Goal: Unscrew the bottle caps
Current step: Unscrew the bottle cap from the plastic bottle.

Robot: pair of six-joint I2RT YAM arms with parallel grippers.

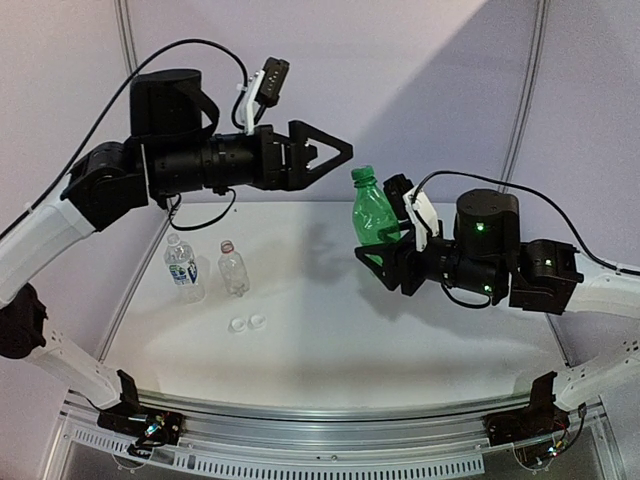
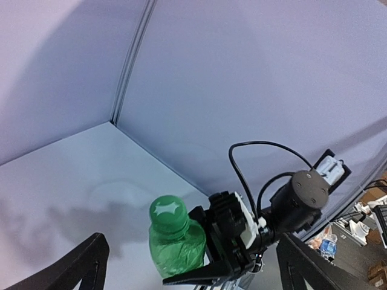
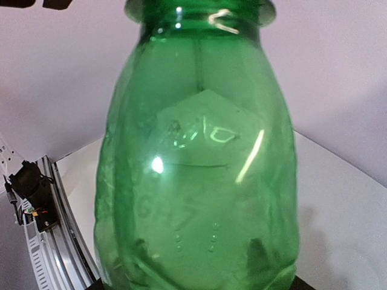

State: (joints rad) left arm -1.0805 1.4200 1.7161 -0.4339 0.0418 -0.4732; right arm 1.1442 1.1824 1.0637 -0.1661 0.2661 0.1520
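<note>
Left gripper [image 1: 338, 160] wide open, empty; right gripper [image 1: 381, 249] clamps green bottle [image 1: 372, 215] mid-frame; centre jaws on green cap [image 1: 361, 174], twist

The green cap [image 2: 168, 211] carries a white starburst sign. Embossed marks on the green bottle [image 3: 199, 181] and print on the labelled bottle [image 1: 183, 268] are illegible.

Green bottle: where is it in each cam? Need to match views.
Top external: green bottle right of centre, held in the right gripper.
Left wrist: bottom centre, its green cap facing the camera.
Right wrist: fills almost the whole frame.
Shared landmark: the white table, seen behind the bottle in every view.
</note>
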